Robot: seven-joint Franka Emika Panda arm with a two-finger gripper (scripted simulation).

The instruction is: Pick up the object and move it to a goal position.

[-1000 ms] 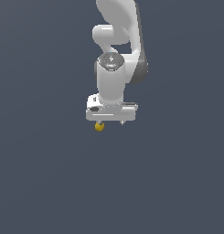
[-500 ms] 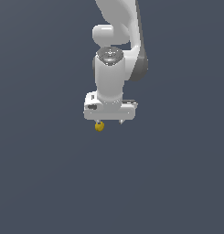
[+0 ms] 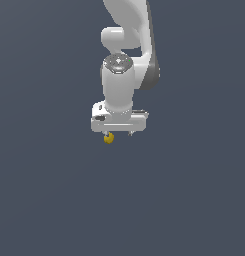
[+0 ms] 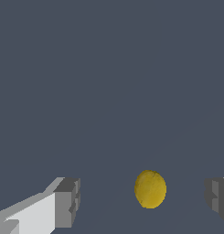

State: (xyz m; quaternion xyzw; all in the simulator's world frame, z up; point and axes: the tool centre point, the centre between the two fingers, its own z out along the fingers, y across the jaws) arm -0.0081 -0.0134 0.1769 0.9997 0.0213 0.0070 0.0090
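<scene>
The object is a tiny yellow-orange ball (image 3: 109,138) lying on the dark grey floor. In the exterior view it peeks out just below the white gripper (image 3: 118,133), toward the exterior view's left end of the hand. In the wrist view the ball (image 4: 150,189) lies between the two grey fingertips (image 4: 66,202), closer to one of them, with a gap on each side. The gripper (image 4: 141,201) is open and touches nothing. The fingers are mostly hidden under the hand in the exterior view.
The white Panda arm (image 3: 129,45) rises from the hand toward the top of the exterior view. A plain dark grey floor (image 3: 54,190) surrounds it. No other objects or goal marker show.
The hand has shifted slightly in the exterior view, settling over the ball. The ball has not moved.
</scene>
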